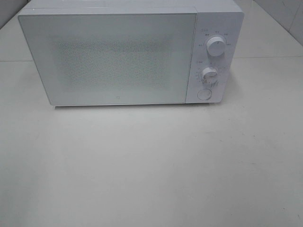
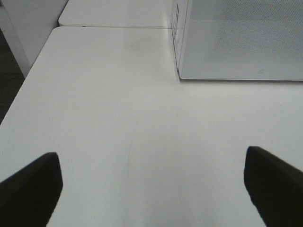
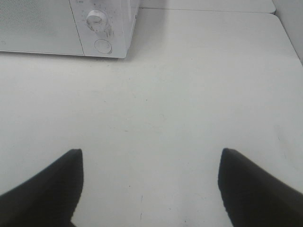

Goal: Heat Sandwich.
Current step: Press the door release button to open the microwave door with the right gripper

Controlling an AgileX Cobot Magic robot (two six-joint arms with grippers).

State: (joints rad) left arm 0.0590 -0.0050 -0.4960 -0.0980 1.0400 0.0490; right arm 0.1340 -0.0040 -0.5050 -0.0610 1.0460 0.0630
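Observation:
No sandwich shows in any view. A white microwave (image 1: 128, 52) stands at the back of the table with its door shut; two dials and a round button (image 1: 204, 94) sit on its right panel. Neither arm appears in the high view. My left gripper (image 2: 151, 189) hangs open over bare table, short of the microwave's left front corner (image 2: 180, 75). My right gripper (image 3: 150, 189) is open too, with nothing between its fingers, some way in front of the microwave's control panel (image 3: 102, 28).
The white table (image 1: 151, 165) spreads wide in front of the microwave. Its left edge (image 2: 28, 80) drops to a dark floor, and a second table section (image 2: 113, 14) joins behind. A wall lies past the right edge.

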